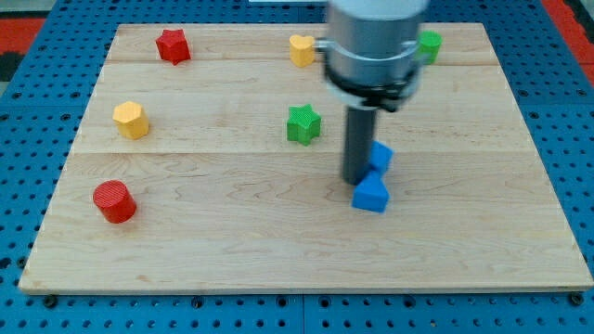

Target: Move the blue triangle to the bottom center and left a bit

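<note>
My tip (357,180) touches the blue triangular block (370,195), beside a second blue block (381,155). Bare wooden board (232,250) spreads toward the view's bottom and left.

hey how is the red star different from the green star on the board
The red star is red, the green star green. The red star sits near the view's top left; the green star lies mid-board, left of my tip. Both are star-shaped blocks, untouched.

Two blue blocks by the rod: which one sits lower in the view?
The blue triangular block, just below-right of my tip. The other blue block sits above it, partly hidden behind the rod.
</note>
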Tool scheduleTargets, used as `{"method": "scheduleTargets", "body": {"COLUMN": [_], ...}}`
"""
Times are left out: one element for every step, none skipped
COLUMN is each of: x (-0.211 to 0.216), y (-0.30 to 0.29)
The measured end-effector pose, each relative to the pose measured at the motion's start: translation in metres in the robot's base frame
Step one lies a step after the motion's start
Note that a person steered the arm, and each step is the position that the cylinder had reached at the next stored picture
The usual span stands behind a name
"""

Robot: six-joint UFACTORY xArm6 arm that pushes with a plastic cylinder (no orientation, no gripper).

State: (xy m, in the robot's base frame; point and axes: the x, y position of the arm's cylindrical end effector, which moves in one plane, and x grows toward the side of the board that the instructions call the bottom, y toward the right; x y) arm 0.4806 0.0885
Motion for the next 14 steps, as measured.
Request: {"method": "scheduleTargets", "body": {"x": [-0.029, -0.048, -0.048, -0.047, -0.046, -0.046, -0.046, -0.045, -0.018, 0.030, 0.051, 0.052, 0.056, 0.068], "y": [0.016, 0.025, 0.083, 0.040, 0.030, 0.022, 0.019, 0.013, 0.020, 0.026, -0.005, -0.055, -0.041, 0.022]}}
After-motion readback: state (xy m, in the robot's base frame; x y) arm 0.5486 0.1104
